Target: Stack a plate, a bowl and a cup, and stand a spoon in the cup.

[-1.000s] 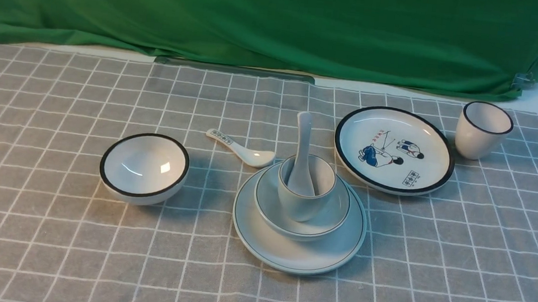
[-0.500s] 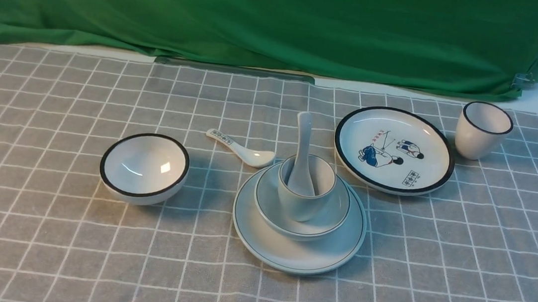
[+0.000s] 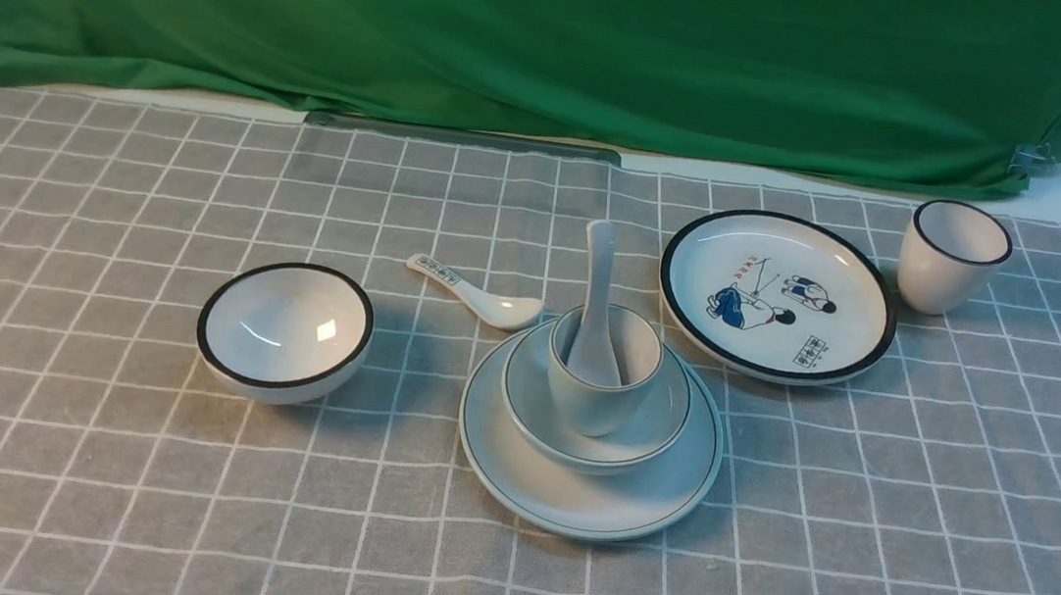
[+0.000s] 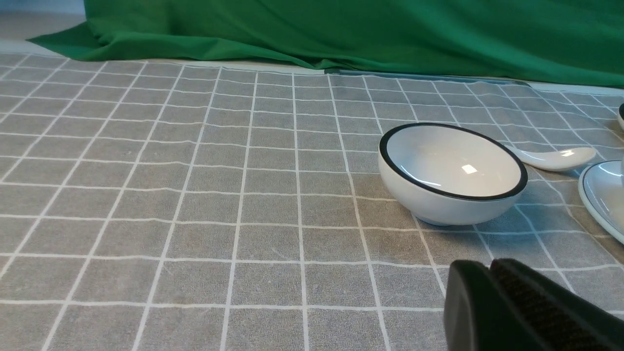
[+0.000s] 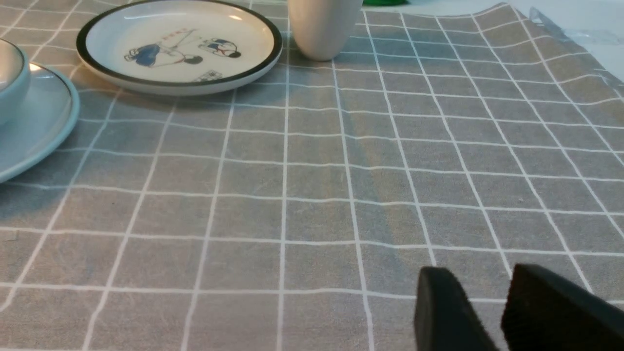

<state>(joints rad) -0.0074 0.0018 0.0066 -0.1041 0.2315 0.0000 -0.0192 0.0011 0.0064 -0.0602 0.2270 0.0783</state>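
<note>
Right of the cloth's middle, the pale plate point(image 3: 583, 505) carries the shallow bowl point(image 3: 649, 438), and the cup point(image 3: 593, 403) stands in that bowl. The plain white spoon point(image 3: 598, 285) stands in the cup, handle up. No gripper touches the stack. My left gripper point(image 4: 490, 265) is shut with nothing in it, low over the cloth at the near left, short of the black-rimmed bowl; the plate's edge point(image 4: 602, 195) shows in its view. My right gripper point(image 5: 480, 273) is open and holds nothing, over bare cloth to the right of the plate point(image 5: 39, 131).
A black-rimmed bowl point(image 3: 284, 331) sits left of the stack, with a printed-handle spoon point(image 3: 477, 294) lying between them. A cartoon plate point(image 3: 777, 294) and a whiter cup point(image 3: 951, 255) stand at the back right. Green cloth point(image 3: 519, 30) hangs behind the table.
</note>
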